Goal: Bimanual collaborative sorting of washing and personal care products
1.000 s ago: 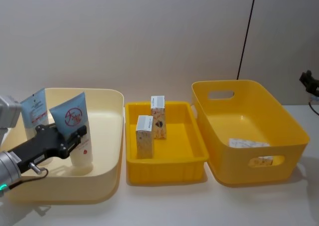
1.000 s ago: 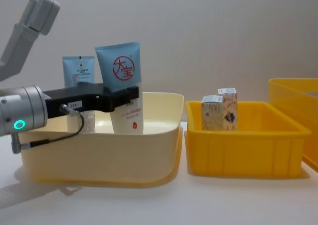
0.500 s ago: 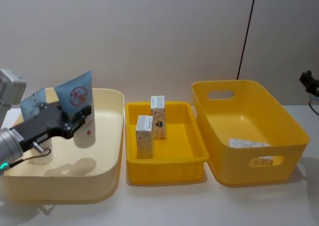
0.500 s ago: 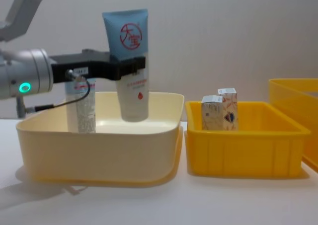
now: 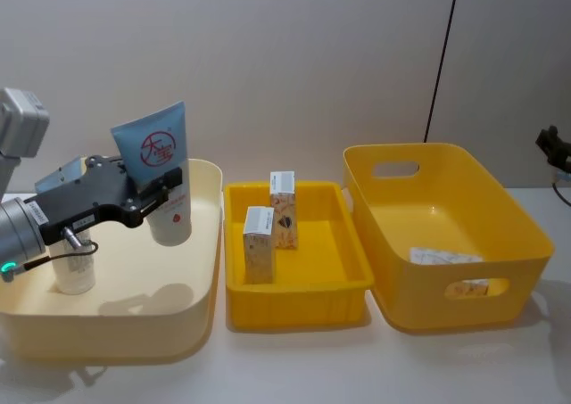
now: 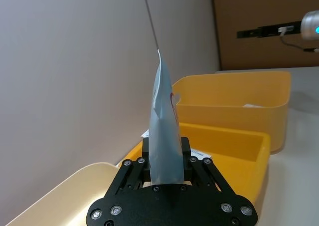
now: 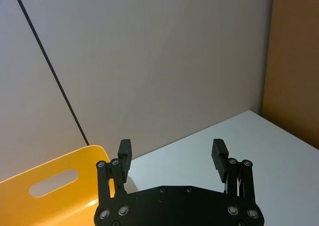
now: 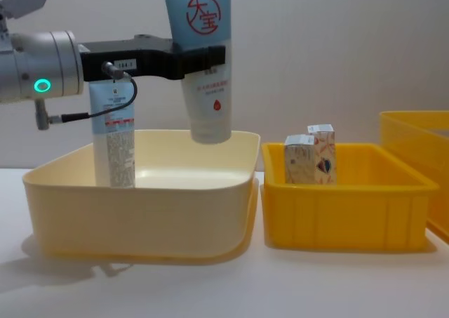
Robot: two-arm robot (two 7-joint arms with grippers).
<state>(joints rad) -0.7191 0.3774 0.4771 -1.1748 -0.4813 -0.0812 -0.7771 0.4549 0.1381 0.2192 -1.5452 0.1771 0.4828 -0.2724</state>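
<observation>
My left gripper (image 5: pixel 164 195) (image 8: pixel 208 54) is shut on the wide squeeze tube (image 5: pixel 166 183) (image 8: pixel 206 51), light blue above white with a red circle logo. The tube hangs upright, cap down, above the right part of the cream bin (image 5: pixel 211 243) (image 8: pixel 140 209). In the left wrist view the tube (image 6: pixel 165 136) shows edge-on between the fingers. A narrower tube (image 5: pixel 75 267) (image 8: pixel 112 139) stands in the bin's left part, partly hidden by the arm. Two cream patterned cartons (image 5: pixel 259 243) (image 5: pixel 283 208) (image 8: pixel 299 160) stand in the small yellow tray (image 5: pixel 299 301) (image 8: pixel 344 216). My right gripper (image 7: pixel 172 153) is open, far right.
A large yellow bin (image 5: pixel 446 208) (image 8: pixel 417 132) (image 7: pixel 50 186) stands right of the tray, with a white flat item (image 5: pixel 444 256) on its floor. A wall rises close behind the bins. Bare table runs along the front.
The left gripper has lifted the wide tube up out of the cream bin and carried it to the right, toward the small yellow tray. The right arm has not moved.
</observation>
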